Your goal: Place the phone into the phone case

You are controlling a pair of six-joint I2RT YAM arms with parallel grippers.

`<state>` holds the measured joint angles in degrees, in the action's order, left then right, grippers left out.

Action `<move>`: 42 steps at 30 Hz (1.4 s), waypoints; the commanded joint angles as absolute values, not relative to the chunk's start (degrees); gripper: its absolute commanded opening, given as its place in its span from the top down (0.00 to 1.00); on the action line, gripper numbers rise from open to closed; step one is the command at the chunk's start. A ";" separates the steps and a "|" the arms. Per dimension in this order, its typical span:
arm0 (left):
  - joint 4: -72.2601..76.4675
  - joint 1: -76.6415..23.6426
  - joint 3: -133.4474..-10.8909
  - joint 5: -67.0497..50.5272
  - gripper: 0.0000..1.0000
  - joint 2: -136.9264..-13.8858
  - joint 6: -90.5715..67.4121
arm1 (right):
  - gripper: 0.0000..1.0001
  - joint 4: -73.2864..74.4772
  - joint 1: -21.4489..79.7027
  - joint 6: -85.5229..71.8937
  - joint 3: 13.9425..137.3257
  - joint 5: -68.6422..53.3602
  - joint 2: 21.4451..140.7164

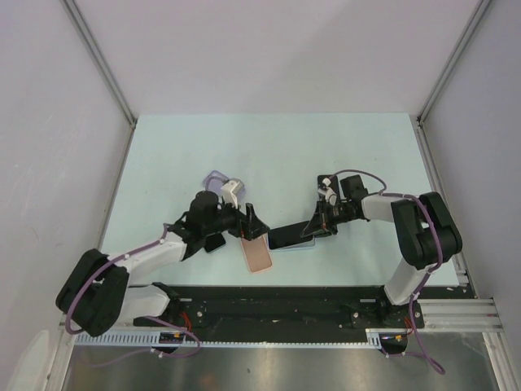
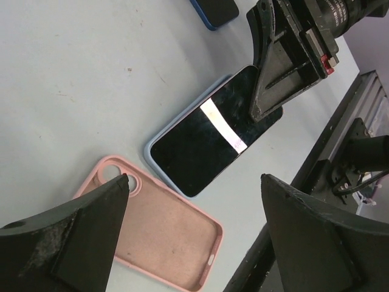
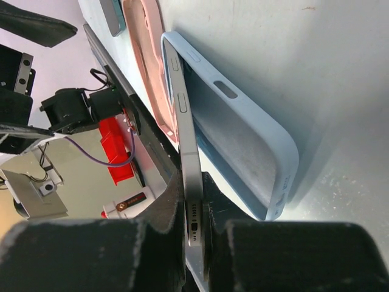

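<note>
Pale table; glossy black phone tilted in clenched right gripper above light-blue case; left gripper agape, empty

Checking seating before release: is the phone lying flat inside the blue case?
No, the phone pinched in the right hand sits tilted up from the blue case, whose inside shows bare beside it.

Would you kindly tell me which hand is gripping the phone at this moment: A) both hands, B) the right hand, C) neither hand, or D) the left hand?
B: the right hand is shut on the edge of the phone, holding it tilted in the blue case, while the left hand stands open above the pink case.
</note>
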<state>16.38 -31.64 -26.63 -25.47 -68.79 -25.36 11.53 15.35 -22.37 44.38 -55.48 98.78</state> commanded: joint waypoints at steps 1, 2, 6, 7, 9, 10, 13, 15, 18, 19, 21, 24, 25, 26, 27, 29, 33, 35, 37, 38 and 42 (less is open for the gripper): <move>16.87 -34.54 -31.19 -22.68 0.09 -73.19 -22.85 | 0.98 16.08 16.79 -20.48 43.68 -39.29 103.09; 16.87 -35.41 -31.72 -22.85 0.10 -74.26 -22.85 | 0.97 16.43 16.79 -20.30 43.77 -38.77 103.36; 16.79 -37.61 -34.97 -23.12 0.25 -79.27 -22.76 | 0.95 18.02 16.79 -19.16 44.21 -34.81 104.23; 16.70 -38.23 -35.50 -22.94 0.28 -80.06 -22.68 | 0.94 18.02 16.79 -19.16 44.30 -34.63 104.41; 16.61 -39.81 -37.17 -22.50 0.34 -82.96 -22.50 | 0.94 18.02 16.87 -19.16 44.47 -34.37 105.11; 16.52 -40.34 -37.70 -22.50 0.37 -84.10 -22.50 | 0.91 18.19 16.87 -19.16 44.56 -33.76 105.29; 15.91 -42.53 -39.81 -22.41 0.57 -87.88 -22.85 | 0.87 18.11 17.14 -19.34 44.82 -32.61 105.73; 15.39 -43.33 -41.04 -22.59 0.64 -90.51 -22.85 | 0.86 18.19 17.66 -19.42 45.00 -31.91 105.82; 13.72 -44.47 -42.18 -21.19 0.71 -92.63 -22.15 | 0.84 18.98 18.71 -19.25 45.35 -28.93 105.73; 13.36 -44.73 -42.27 -20.57 0.73 -92.90 -22.06 | 0.82 19.42 18.89 -19.25 45.53 -27.26 105.73; 12.31 -44.74 -42.36 -19.95 0.78 -93.43 -21.97 | 0.81 20.21 19.25 -18.98 45.88 -25.58 105.82; 11.17 -44.74 -42.45 -18.90 0.81 -94.30 -21.53 | 0.77 20.92 19.86 -18.72 46.32 -22.95 106.17; 10.90 -44.74 -42.45 -18.37 0.82 -94.74 -21.45 | 0.75 21.27 20.30 -18.63 46.49 -21.90 106.35; 10.55 -44.74 -42.54 -18.11 0.82 -94.92 -21.18 | 0.74 21.53 20.65 -18.63 46.76 -21.54 106.43; 9.68 -44.82 -42.89 -17.93 0.82 -95.18 -20.92 | 0.73 21.71 20.92 -18.55 47.02 -21.01 106.61; 8.44 -44.74 -43.24 -16.18 0.82 -95.36 -20.22 | 0.69 22.23 22.05 -18.54 47.46 -19.34 106.61; 5.81 -44.74 -43.50 -13.63 0.82 -95.62 -19.43 | 0.61 23.81 24.08 -18.54 48.78 -15.04 106.70; 5.19 -44.74 -43.51 -12.66 0.82 -95.62 -19.51 | 0.58 24.61 24.69 -18.46 49.57 -13.63 106.79; 4.75 -44.65 -43.51 -12.22 0.82 -95.80 -19.77 | 0.54 25.22 25.40 -18.63 50.18 -11.43 106.53; 4.75 -44.65 -43.51 -12.13 0.82 -95.80 -19.78 | 0.53 25.57 25.57 -18.72 50.45 -10.47 106.44; 4.75 -44.65 -43.68 -12.57 0.83 -96.85 -20.30 | 0.47 27.15 27.24 -18.72 51.50 -5.03 105.38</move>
